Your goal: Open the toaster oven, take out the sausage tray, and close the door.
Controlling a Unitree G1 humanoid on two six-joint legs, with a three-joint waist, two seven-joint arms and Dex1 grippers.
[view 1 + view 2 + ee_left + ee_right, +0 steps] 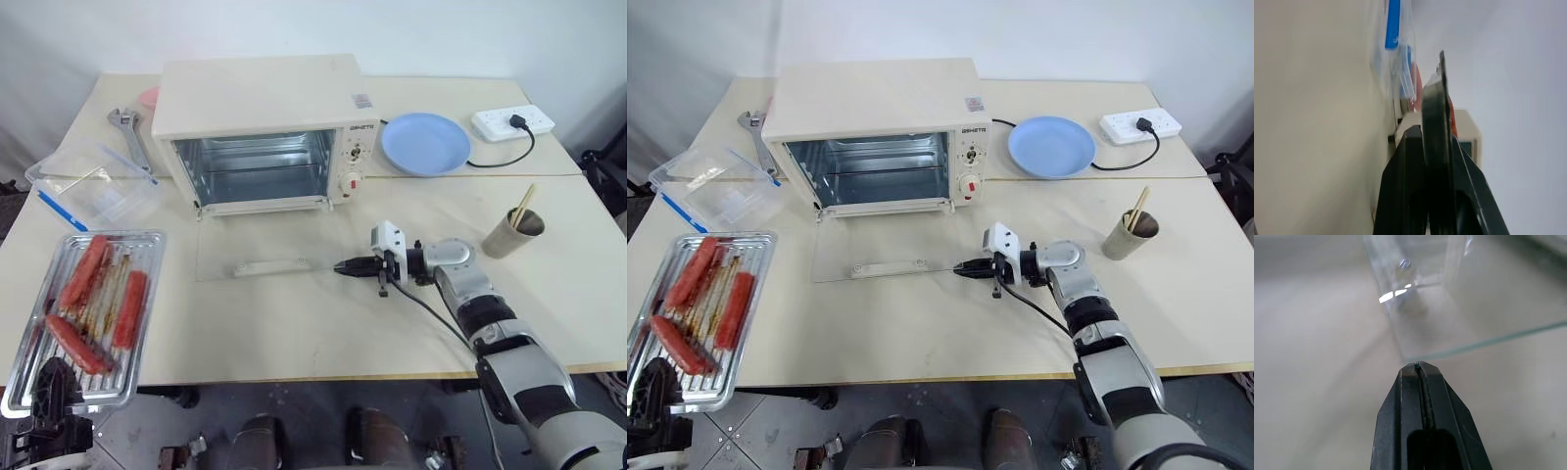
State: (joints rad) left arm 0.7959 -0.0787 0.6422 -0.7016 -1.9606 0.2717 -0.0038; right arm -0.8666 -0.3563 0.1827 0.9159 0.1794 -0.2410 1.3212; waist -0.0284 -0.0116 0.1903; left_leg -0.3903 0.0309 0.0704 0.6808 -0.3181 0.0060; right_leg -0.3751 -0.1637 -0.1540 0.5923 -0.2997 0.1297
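The sausage tray [86, 313] is held up over the table's near-left edge, clamped by the left gripper [51, 384]. The right gripper [965, 266], pinched shut and empty, meets the lowered door [884, 259]. Risk: closed fingers may slip off the glass edge.

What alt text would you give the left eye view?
The toaster oven stands empty, its glass door folded flat on the table; the right gripper, shut, points at the door's right edge. The sausage tray is up above the table's near left corner, held by the left gripper.
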